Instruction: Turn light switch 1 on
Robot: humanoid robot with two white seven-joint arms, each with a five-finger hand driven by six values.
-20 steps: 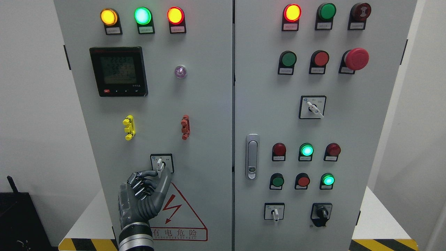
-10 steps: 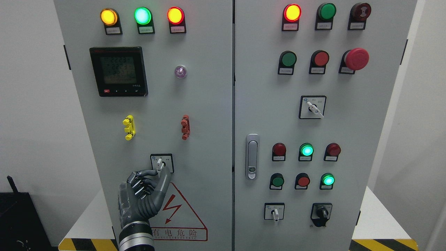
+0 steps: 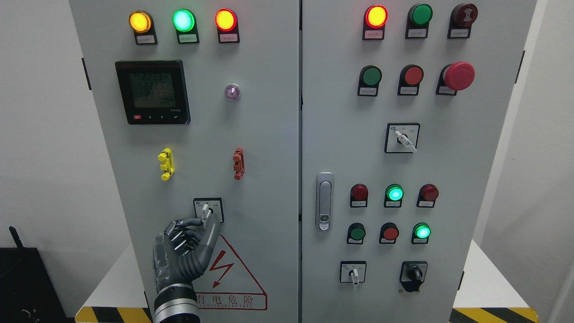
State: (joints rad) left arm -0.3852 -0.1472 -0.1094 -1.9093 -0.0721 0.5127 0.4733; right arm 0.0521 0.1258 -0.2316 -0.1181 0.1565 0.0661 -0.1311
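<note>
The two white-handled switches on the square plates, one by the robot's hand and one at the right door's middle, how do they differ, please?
The left switch has its handle pointing almost straight down; the right switch has its handle slanting down to the right. The left hand has its fingers at the left switch; nothing touches the right one. The left sits lower. Both have white handles on black-framed plates.

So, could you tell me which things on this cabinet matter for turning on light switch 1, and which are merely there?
In play:
- left hand, at the switch
- rotary switch on the left door

Merely there:
- digital meter
- red mushroom button
- door latch
- black knob
</note>
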